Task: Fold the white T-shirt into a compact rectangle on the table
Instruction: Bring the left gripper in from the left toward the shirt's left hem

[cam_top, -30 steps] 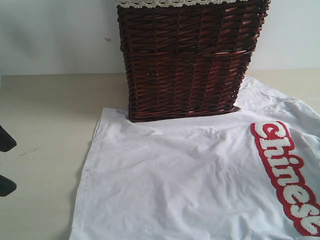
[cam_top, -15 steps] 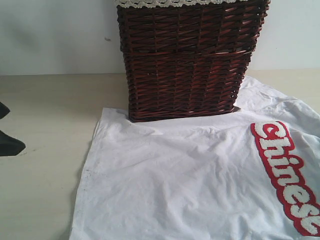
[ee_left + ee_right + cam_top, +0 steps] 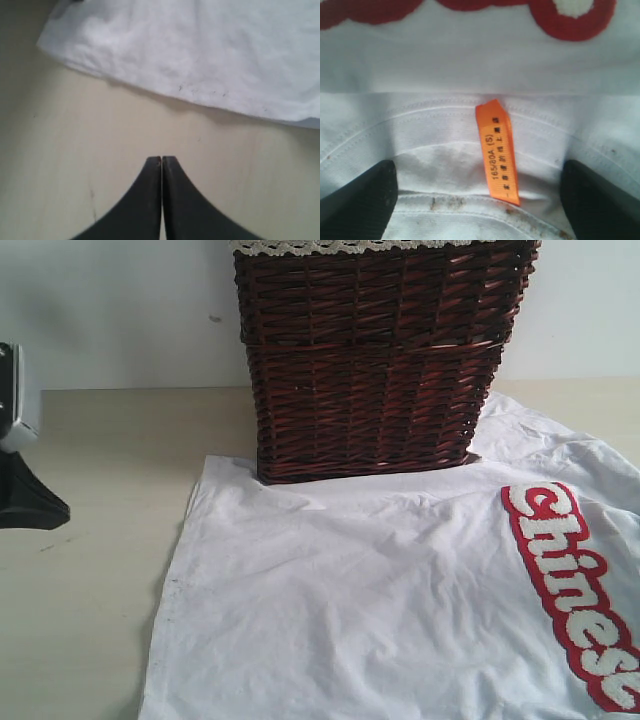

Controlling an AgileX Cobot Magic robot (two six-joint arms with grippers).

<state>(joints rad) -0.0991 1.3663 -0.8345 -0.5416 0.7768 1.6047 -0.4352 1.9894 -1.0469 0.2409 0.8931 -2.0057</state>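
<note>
Lying spread flat on the bench, the white T-shirt is running out of view toward the bench's right edge, with its red patch facing up. The wicker basket is standing at the wall-side edge, its base touching the shirt. The left hand is hanging over bare bench just beside the shirt's hem (fingers pressed together, gripping nothing). The right hand is spreading wide, its fingers sitting either side of the orange neck tag.
</note>
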